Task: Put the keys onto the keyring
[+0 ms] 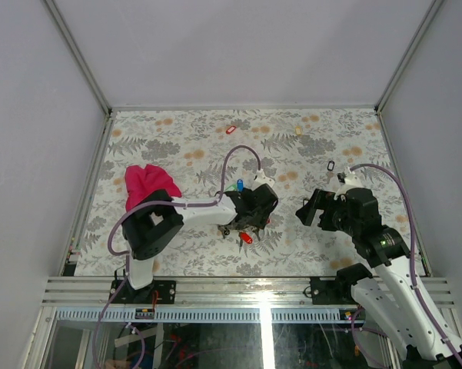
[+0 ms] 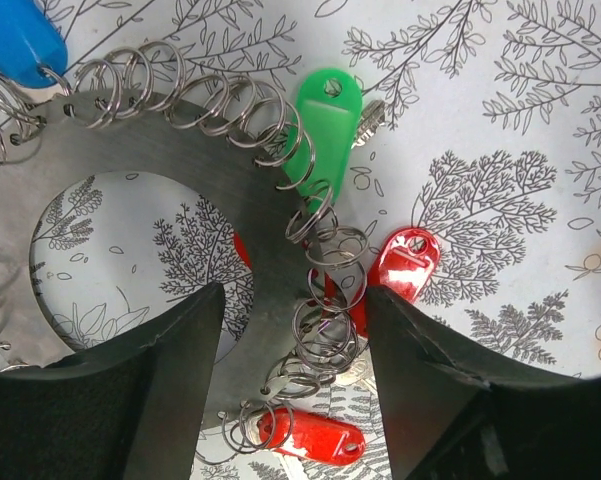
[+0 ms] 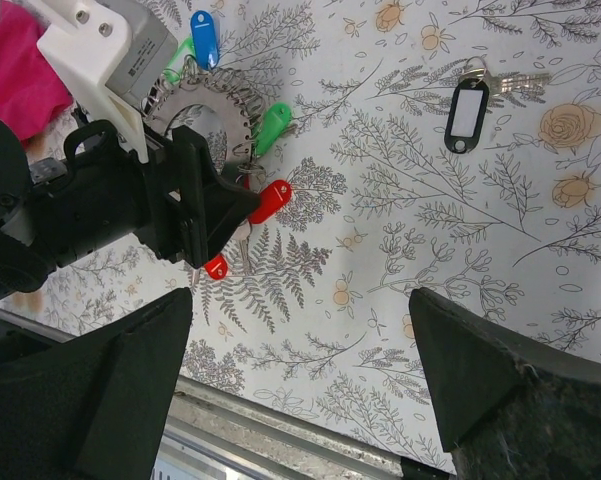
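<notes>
Left gripper (image 2: 295, 300) low over keyring (image 2: 180, 140) at centre of table (image 1: 353, 146). Fingers (image 2: 160, 400) apart, straddling ring's rim and its wire loops (image 2: 325, 320); firm contact cannot be told. Green-tagged key (image 2: 325, 120) and red-tagged key (image 2: 405, 265) fan out just past one finger. Right gripper (image 3: 300, 300) spread wide, holding nothing, well apart from ring. Black-tagged key (image 3: 467, 115) loose on table beyond it.

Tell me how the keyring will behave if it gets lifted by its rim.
The keyring looks like a flat grey plate, so it would probably stay stiff. Its keys hang on loose wire loops, so they would likely dangle and swing. Lying flat on the table, it may be hard to get under.
</notes>
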You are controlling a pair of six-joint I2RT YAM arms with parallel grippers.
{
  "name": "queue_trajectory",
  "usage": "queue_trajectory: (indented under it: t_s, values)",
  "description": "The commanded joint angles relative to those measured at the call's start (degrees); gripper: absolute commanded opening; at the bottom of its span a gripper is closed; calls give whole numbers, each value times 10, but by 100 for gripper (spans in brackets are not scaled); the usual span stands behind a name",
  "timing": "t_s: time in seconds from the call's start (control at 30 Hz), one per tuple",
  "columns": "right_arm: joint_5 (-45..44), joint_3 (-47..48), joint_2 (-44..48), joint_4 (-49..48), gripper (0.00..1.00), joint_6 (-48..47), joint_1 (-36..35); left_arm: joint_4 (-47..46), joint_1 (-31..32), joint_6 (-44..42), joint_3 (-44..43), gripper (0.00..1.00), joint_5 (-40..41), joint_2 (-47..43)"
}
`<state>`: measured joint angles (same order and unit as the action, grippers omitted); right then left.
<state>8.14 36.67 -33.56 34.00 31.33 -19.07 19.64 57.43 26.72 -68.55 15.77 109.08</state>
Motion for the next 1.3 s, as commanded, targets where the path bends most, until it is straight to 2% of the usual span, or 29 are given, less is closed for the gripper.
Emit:
queue_trajectory:
  t_s: [0.0, 0.17, 0.33, 0.67, 0.9, 1.27]
  values:
    - [17, 6, -4, -13, 96, -2, 3, -14, -3, -8, 31, 60, -12, -16]
    - [24, 4, -3, -15, 96, 0, 2, -31, -11, -13, 51, 60, -30, -16]
    - [26, 5, -1, -11, 96, -3, 2, -55, -31, -26, 65, 51, -67, -9]
    - [23, 13, 7, 0, 96, -3, 2, -63, -65, -48, 80, 19, -107, -17]
    - [21, 16, 16, -4, 97, 0, 2, -34, -65, -91, 74, 1, -102, -88]
    - [42, -38, 16, -71, 97, 41, 2, -38, -65, -134, 99, 0, -147, -172]
